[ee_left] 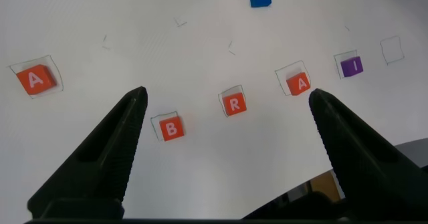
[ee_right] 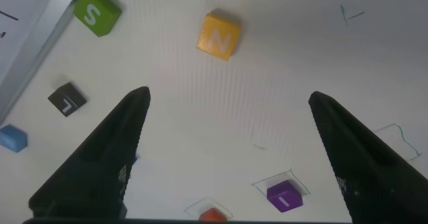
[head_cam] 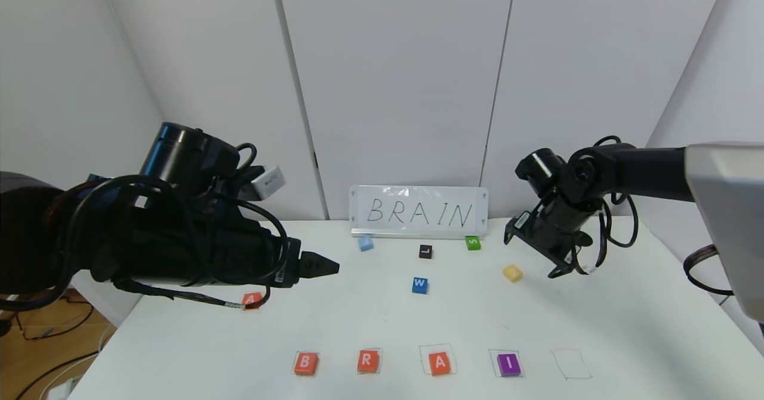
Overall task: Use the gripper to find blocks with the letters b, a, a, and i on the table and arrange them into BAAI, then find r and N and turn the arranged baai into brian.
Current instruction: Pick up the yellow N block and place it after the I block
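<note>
Hovering w/ right pincer [head_cam: 558, 265] wide open, empty, above N [head_cam: 513, 273] toward far right of tabletop [head_cam: 627, 328]. B, R, A, I set along near edge; last outline vacant. Next, probably: drop, clamp N, carry there. Left pincer [head_cam: 325, 265] open, idle.

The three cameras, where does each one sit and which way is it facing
Head view: on the robot's head, looking down at the table; both arms show.
Left wrist view: above the row, facing B, R; left gripper open.
Right wrist view: faces the yellow N; right gripper open.
Both wrist views share the purple I.
</note>
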{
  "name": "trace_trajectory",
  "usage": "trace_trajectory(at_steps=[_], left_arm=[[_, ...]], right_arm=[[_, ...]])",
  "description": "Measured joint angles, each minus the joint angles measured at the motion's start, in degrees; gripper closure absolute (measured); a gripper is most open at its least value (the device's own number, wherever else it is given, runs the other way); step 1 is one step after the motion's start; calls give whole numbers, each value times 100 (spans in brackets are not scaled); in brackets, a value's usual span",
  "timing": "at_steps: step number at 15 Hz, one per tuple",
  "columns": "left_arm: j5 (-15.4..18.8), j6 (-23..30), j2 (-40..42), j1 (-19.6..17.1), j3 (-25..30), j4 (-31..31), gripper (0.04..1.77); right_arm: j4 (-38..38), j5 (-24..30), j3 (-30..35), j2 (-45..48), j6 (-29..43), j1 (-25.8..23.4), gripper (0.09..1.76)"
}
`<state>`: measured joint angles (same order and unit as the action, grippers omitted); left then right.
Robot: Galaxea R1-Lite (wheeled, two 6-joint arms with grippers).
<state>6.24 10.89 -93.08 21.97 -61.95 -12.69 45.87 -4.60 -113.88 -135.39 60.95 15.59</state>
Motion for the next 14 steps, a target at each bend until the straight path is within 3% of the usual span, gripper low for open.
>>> trace_trajectory(at_steps=[11, 14], left_arm=[[-1, -11, -107, -17, -1, 16, 9], [0, -11, -141, -15, -1, 16, 9]], right_arm=[[-235, -65, -11, -466, -33, 13, 14], [-378, -356, -11, -571, -63, -16, 14]])
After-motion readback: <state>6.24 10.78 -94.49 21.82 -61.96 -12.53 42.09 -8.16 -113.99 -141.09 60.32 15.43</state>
